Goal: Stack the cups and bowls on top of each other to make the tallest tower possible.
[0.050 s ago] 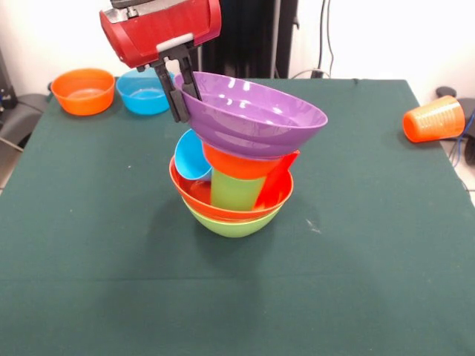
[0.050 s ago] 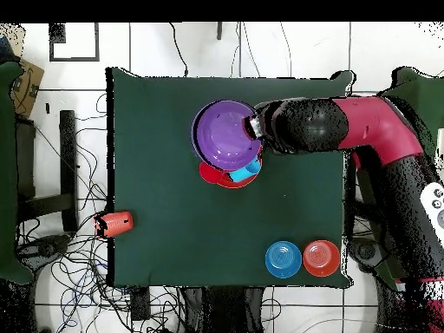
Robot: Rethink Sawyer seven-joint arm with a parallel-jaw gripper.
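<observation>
At the far left corner of the green-clothed table point(image 1: 89, 297) sat a small orange bowl point(image 1: 83, 90) and, just beside it, a small blue bowl point(image 1: 144, 93), both glossy, round and apart from the pile. Next came the gripper point(image 1: 182, 90), its black fingers closed on the left rim of the large purple bowl point(image 1: 252, 115), one finger inside the lip and one outside, holding it tilted over the tower point(image 1: 234, 189) near the table's middle. That tower had a lime green bowl point(image 1: 231, 225) as base, an orange-red bowl point(image 1: 194, 194) nested in it, then a light blue cup point(image 1: 191, 157) leaning left, an upright lime green cup point(image 1: 236, 190) capped by an orange bowl point(image 1: 241, 162), and a red cup point(image 1: 277, 182) leaning right. Whether the purple bowl touched the orange one could not be told. By the right edge an orange cup point(image 1: 433, 119) lay on its side. The plastic looked thin, light, stiff and slippery, so a rim pinch seemed the natural hold, though the smooth lip might swivel between the fingers and the leaning cups could shift under a nudge
</observation>
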